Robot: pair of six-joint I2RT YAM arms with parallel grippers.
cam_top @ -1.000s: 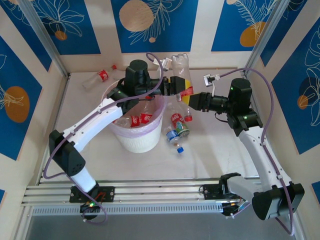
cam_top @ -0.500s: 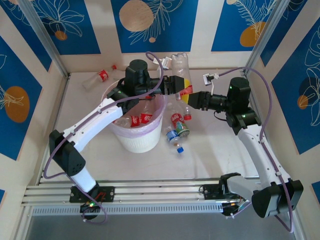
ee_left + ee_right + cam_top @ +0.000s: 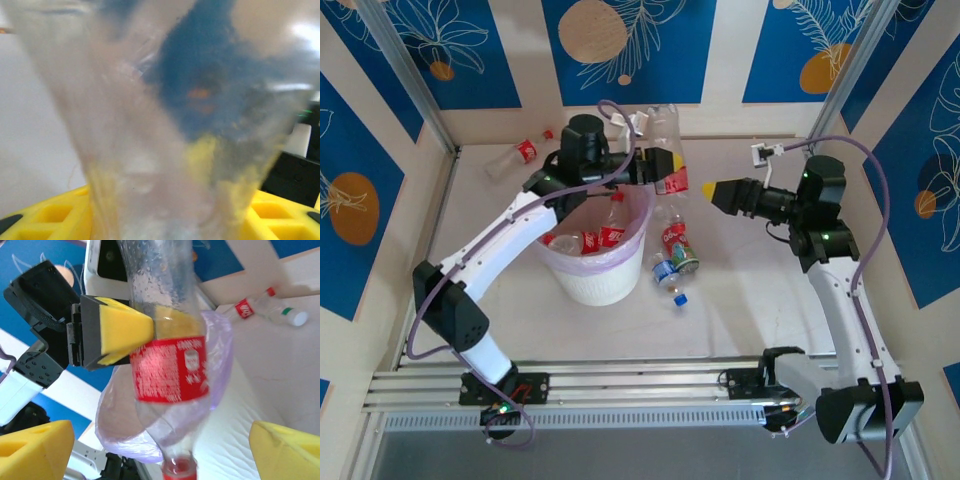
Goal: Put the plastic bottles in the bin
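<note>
Top external shows my left tool [image 3: 663, 162] pinching a clear red-labelled plastic bottle [image 3: 665, 128] above the far rim of the white ribbed bin [image 3: 600, 285]. Right of the bin my right tool [image 3: 712, 187] hangs spread, apart from it. Loose bottles [image 3: 675, 242] crowd the tabletop [image 3: 740, 290] just beside the bin.

white arm links [image 3: 510, 235], black joints [image 3: 585, 145] — yellow fingers [image 3: 122, 330], lilac cables [image 3: 408, 340]

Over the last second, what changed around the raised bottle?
The right gripper let go of the red-labelled bottle and drew back rightward, open. The left gripper, shut on it alone, carried it slightly left. The bin and loose bottles stayed put.
</note>
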